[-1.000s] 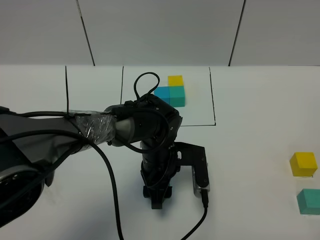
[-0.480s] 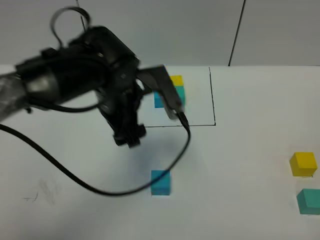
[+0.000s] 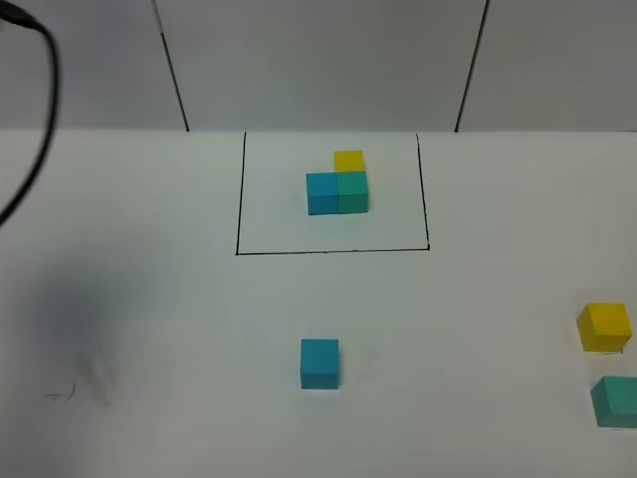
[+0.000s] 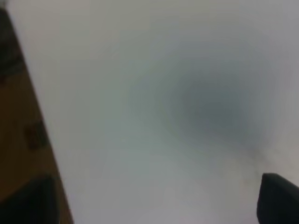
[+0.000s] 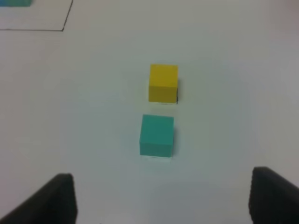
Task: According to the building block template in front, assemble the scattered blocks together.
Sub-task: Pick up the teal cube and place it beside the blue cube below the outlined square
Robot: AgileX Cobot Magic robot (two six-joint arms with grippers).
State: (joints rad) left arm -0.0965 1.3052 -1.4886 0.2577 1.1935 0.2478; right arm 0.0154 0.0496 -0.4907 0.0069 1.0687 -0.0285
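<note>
White blur is filling most of your left wrist view: the table (image 4: 154, 93) is showing out of focus, with a brown strip of floor (image 4: 18, 121) running along one edge. The left gripper (image 4: 154, 203) is appearing only as two dark fingertips (image 4: 278, 198) cropped in the corners, standing wide apart and gripping nothing. From the high camera you're getting just a loop of black cable (image 3: 40, 90) clipped at the top-left corner.

The teal-green cube (image 3: 617, 401) is being cut by the right edge of the high view, sitting just in front of the yellow cube (image 3: 604, 327), close but not touching. The right gripper (image 5: 166, 200) is also showing cropped tips only, jaws apart and empty, with both cubes lying beyond them.

The template (image 3: 338, 184) is sitting inside the black frame (image 3: 333, 251) at the far middle of the table: sky-blue and teal-green side by side, yellow behind the teal-green, forming an L. The sky-blue cube (image 3: 319, 362) is sitting alone in front of the frame, well apart from the other two.

Faint grey marks (image 3: 75, 390) are showing at the near left; you're not reading anything off them.
</note>
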